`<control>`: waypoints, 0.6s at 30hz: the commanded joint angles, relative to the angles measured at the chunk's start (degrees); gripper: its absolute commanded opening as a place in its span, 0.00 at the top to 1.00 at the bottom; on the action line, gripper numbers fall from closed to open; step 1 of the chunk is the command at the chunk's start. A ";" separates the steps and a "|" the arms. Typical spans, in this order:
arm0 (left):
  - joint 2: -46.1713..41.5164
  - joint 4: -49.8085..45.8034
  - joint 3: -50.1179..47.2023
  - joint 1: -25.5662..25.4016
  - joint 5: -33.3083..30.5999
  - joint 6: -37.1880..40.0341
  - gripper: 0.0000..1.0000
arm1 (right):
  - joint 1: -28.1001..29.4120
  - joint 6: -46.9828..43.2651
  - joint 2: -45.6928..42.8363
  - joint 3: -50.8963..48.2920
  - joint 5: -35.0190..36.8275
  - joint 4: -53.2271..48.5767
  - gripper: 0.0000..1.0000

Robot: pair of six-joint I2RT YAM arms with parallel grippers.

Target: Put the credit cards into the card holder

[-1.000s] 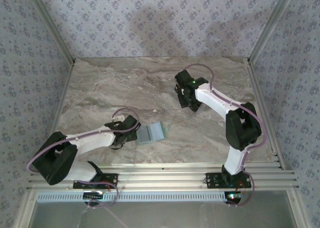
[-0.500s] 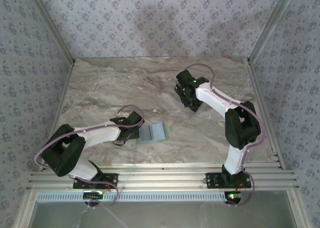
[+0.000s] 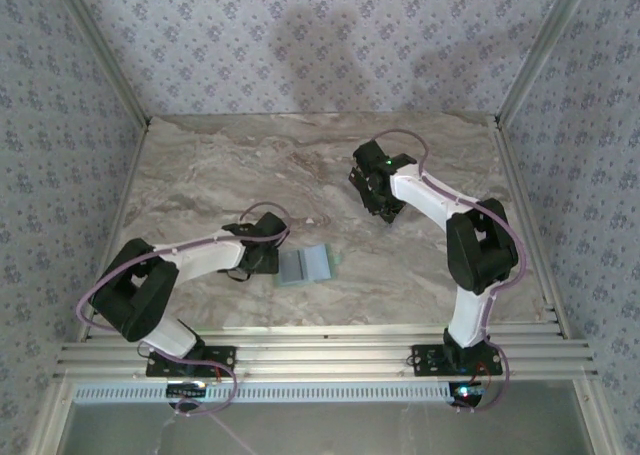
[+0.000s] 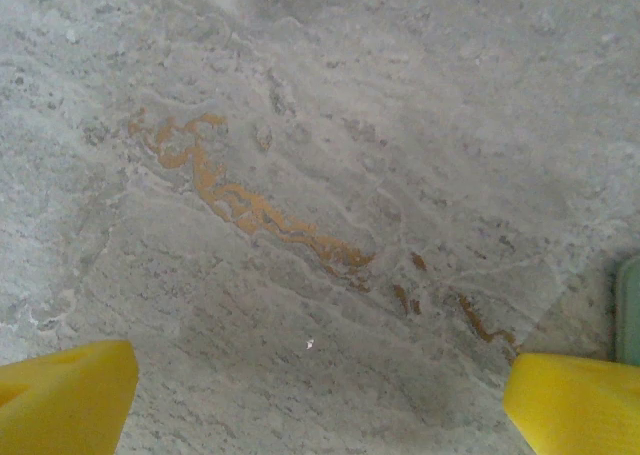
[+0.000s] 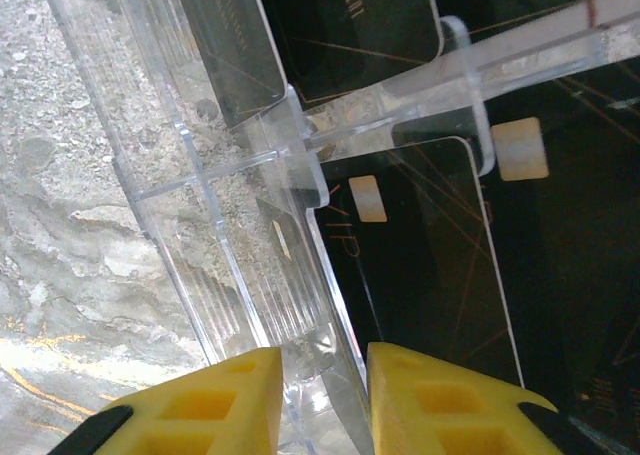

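Card holder point(image 4: 630, 310): green sliver at the right border of the left wrist view, remainder cut off. Left pincer point(image 4: 320, 403): two yellow fingertips point(image 4: 65, 400) in the bottom corners, cropped by the frame. Credit cards point(image 5: 420, 265): black, standing in a clear rack point(image 5: 240, 285), several cut by the top and right borders; print too blurred to read. Right pincer point(image 5: 322, 400): fingers point(image 5: 440, 405) cropped below; contact with the rack wall between them cannot be told. From above, its wrist point(image 3: 383, 180) hides whatever lies beneath.
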 commanded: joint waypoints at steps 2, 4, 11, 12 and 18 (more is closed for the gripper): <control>3.40 14.61 2.00 1.32 1.26 0.15 0.00 | -0.24 -0.01 0.46 -0.38 -1.34 -0.65 0.76; 3.42 14.39 2.33 1.44 1.43 0.40 0.00 | -0.25 0.03 0.36 -0.23 -1.58 -0.53 0.77; 3.04 13.26 3.44 1.40 2.11 1.22 0.00 | -0.37 -0.53 0.25 0.52 -1.32 -0.97 0.83; 2.88 13.03 3.65 1.37 2.24 1.36 0.00 | -0.35 -0.62 0.24 0.59 -1.28 -1.12 0.85; 1.55 11.17 4.76 1.38 1.89 2.01 0.00 | -0.45 -1.33 0.05 1.00 -1.23 -1.35 0.98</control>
